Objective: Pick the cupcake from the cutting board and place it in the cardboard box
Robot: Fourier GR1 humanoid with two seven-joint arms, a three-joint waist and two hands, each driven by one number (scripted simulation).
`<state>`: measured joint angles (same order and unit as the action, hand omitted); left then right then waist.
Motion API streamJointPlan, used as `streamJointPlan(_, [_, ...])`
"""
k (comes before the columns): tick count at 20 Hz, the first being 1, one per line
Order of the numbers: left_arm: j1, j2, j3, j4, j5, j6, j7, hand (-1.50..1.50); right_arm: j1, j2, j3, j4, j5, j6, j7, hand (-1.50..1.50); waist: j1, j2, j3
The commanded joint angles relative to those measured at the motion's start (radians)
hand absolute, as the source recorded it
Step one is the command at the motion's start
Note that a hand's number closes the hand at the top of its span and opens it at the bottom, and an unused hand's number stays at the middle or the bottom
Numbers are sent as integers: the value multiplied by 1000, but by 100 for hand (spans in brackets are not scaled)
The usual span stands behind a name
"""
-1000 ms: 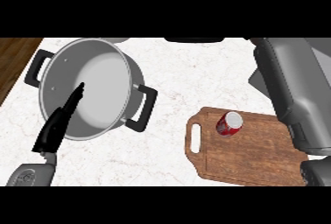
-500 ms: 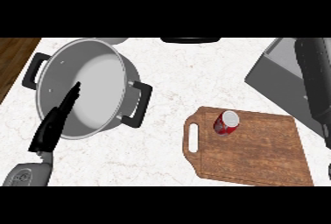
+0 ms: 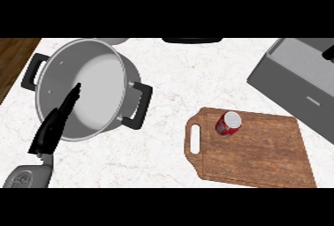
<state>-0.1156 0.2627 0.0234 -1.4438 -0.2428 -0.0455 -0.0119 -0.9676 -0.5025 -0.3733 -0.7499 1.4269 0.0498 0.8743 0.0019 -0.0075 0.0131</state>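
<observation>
The cupcake (image 3: 228, 123), red with a pale top, stands near the far left corner of the wooden cutting board (image 3: 267, 154). The box (image 3: 297, 86) looks grey and sits past the board at the right edge, with its open top facing up. Only a small black tip of my right hand (image 3: 328, 53) shows at the right edge above the box, well away from the cupcake. My left hand (image 3: 53, 126) rests at the lower left with straight fingers pointing up, overlapping the pot's near side and holding nothing.
A large steel pot (image 3: 98, 57) with two black handles fills the left half of the counter. A dark object (image 3: 192, 40) lies at the far edge. The counter's left edge (image 3: 16, 84) borders brown wood.
My right forearm, which covered the right side a second ago, has pulled up and out to the right, uncovering the box. The cupcake, the board and my left hand have stayed still.
</observation>
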Motion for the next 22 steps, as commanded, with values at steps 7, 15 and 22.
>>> streamJointPlan(7, [1, -66, -24, 61, -24, 28, -11, 0, 137, 3, -180, 100, -243, -122, -268, -150, 3, 15, -12])
streamJointPlan(15, [26, -30, -5, 33, -13, -10, -20, 0, 135, 45, -307, 7, -420, -495, -521, -150, 9, 16, -10])
streamJointPlan(22, [-28, -54, 2, 79, -26, 6, -12, 0, 121, 18, -452, 56, -638, -576, -666, -150, 3, 16, -11])
